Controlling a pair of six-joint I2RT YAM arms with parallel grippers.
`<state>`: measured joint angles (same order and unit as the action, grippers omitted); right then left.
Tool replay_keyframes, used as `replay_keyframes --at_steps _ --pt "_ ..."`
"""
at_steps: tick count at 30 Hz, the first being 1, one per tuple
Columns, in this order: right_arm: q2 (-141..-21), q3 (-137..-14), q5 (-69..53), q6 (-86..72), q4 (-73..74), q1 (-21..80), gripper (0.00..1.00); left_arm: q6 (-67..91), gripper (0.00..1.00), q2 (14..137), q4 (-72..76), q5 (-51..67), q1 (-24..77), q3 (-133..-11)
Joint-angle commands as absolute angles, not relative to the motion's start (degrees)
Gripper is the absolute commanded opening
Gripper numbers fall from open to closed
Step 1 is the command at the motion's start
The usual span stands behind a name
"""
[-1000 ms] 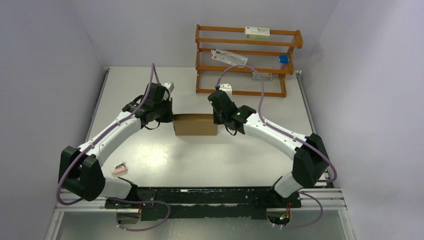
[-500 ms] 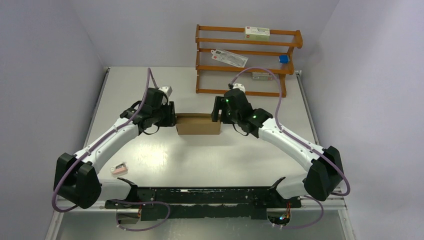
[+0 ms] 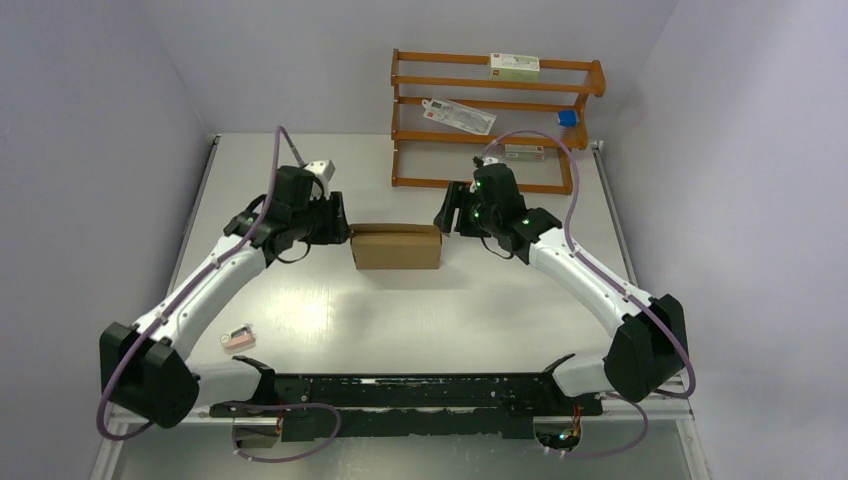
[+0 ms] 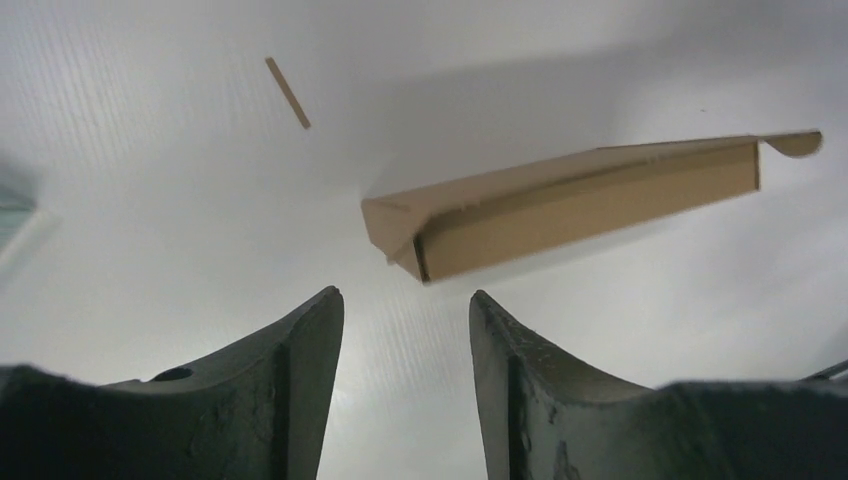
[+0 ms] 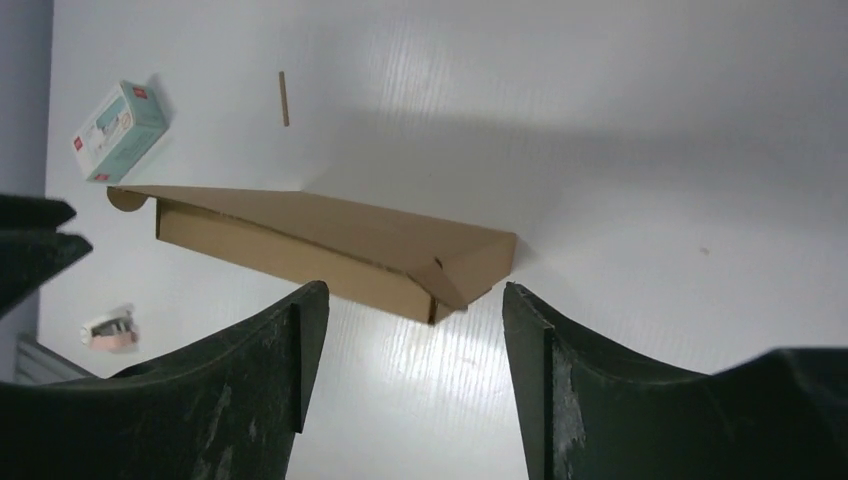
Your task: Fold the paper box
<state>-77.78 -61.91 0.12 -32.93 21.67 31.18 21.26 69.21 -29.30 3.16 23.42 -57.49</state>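
Springback worries me: the paper box (image 3: 396,246) lies folded mid-bench (image 3: 400,315), left hand (image 3: 342,232) and right hand (image 3: 446,214) both released beside its ends; its unheld lid (image 5: 330,225) could lift.

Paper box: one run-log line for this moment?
paper box: folded, lying on table | left end effector: open, beside box, not touching | right end effector: open, beside box, not touching

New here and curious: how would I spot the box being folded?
Start at the orange wooden rack at the far edge of the table. In front of its left end lies the paper box. It is boxy, plain brown cardboard, unlike the small white printed cartons on the rack.
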Motion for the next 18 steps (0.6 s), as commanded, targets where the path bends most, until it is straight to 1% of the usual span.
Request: replay_keyframes --at_steps 1,7,15,18 --pt "-79.7 -66.6 -3.3 -21.1 26.4 30.6 0.66 13.5 0.53 74.8 -36.2 5.0 22.3 -65.2" --pt "-80.6 -67.9 -4.1 -15.7 28.5 30.6 0.62 8.7 0.47 76.6 -37.2 6.2 22.2 -68.3" --pt "-83.5 -69.8 -5.3 -12.4 28.7 30.8 0.49 4.5 0.39 80.9 -39.9 7.1 22.2 -72.1" --pt "-84.1 -70.6 -5.9 -11.4 28.3 30.8 0.47 3.2 0.39 82.0 -40.1 7.4 22.2 -73.3"
